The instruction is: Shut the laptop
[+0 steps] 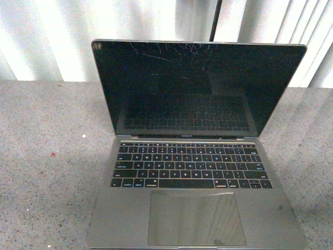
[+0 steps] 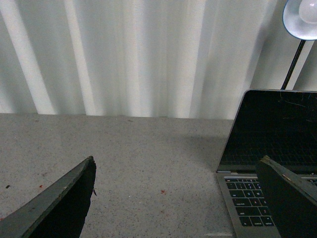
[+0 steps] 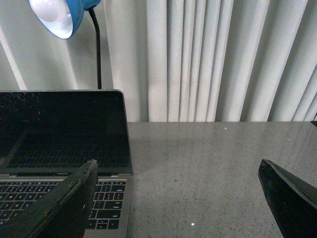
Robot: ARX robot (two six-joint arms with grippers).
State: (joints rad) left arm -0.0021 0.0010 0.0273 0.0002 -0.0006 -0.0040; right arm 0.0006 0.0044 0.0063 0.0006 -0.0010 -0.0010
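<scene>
The grey-silver laptop (image 1: 192, 208) stands open in the middle of the speckled table, black scratched screen (image 1: 197, 86) upright and leaning a little back, black keys and large trackpad toward me. Neither arm shows in the front view. My left gripper (image 2: 176, 163) hovers open over bare table beside the laptop (image 2: 270, 148), whose left edge lies behind one finger. My right gripper (image 3: 178, 166) is open too, over the table at the other side of the laptop (image 3: 64, 134), nothing between its fingers.
The speckled grey table (image 1: 47, 166) spreads on both sides of the laptop. White pleated curtains (image 1: 52, 31) hang along the back. A blue-shaded lamp (image 3: 62, 15) on a black gooseneck rises behind the screen.
</scene>
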